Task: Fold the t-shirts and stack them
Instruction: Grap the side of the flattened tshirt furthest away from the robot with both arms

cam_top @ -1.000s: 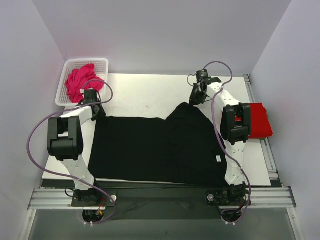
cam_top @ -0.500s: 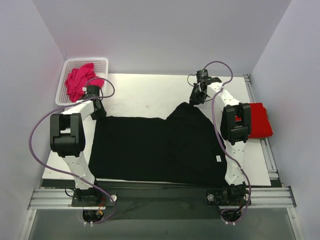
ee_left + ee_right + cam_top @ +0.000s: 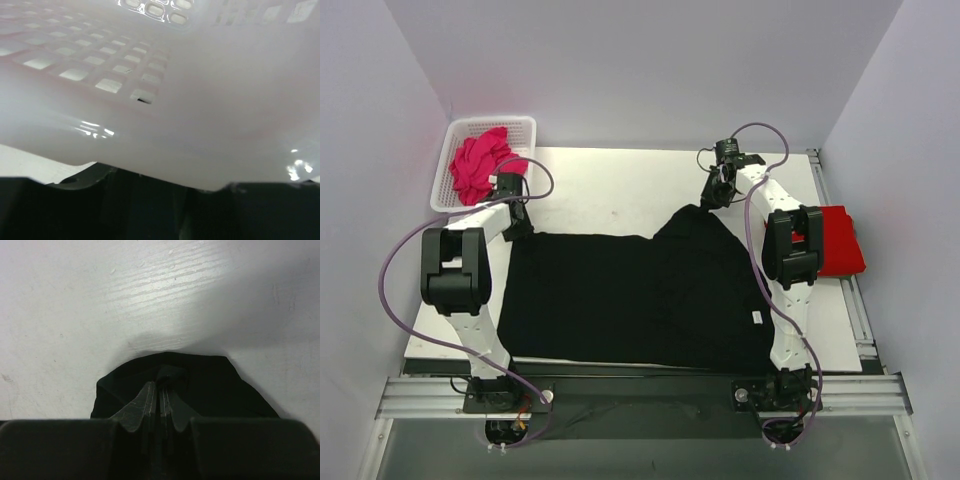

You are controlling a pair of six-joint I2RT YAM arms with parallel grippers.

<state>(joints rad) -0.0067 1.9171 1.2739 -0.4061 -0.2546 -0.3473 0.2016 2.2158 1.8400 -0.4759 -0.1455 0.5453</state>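
Observation:
The black t-shirt [image 3: 640,300] lies spread across the table, its far right part bunched up to a peak. My right gripper [image 3: 707,203] is shut on that peak; in the right wrist view the fingers [image 3: 150,400] are pressed together on a fold of black cloth [image 3: 200,385]. My left gripper [image 3: 517,224] is down at the shirt's far left corner, next to the basket. The left wrist view shows only the basket wall [image 3: 175,100] above a dark band, so its jaws cannot be made out. A magenta-pink t-shirt [image 3: 478,166] lies crumpled in the basket. A red t-shirt [image 3: 841,240] lies folded at the right edge.
The white mesh basket [image 3: 492,120] stands at the far left corner, close against my left wrist. Bare white table [image 3: 610,185] stretches behind the black shirt. Walls enclose the left, back and right. A metal rail [image 3: 640,395] runs along the near edge.
My left wrist has edged a little toward the basket and to the right, at the shirt's far left corner. The right arm and the shirt's peak have stayed put.

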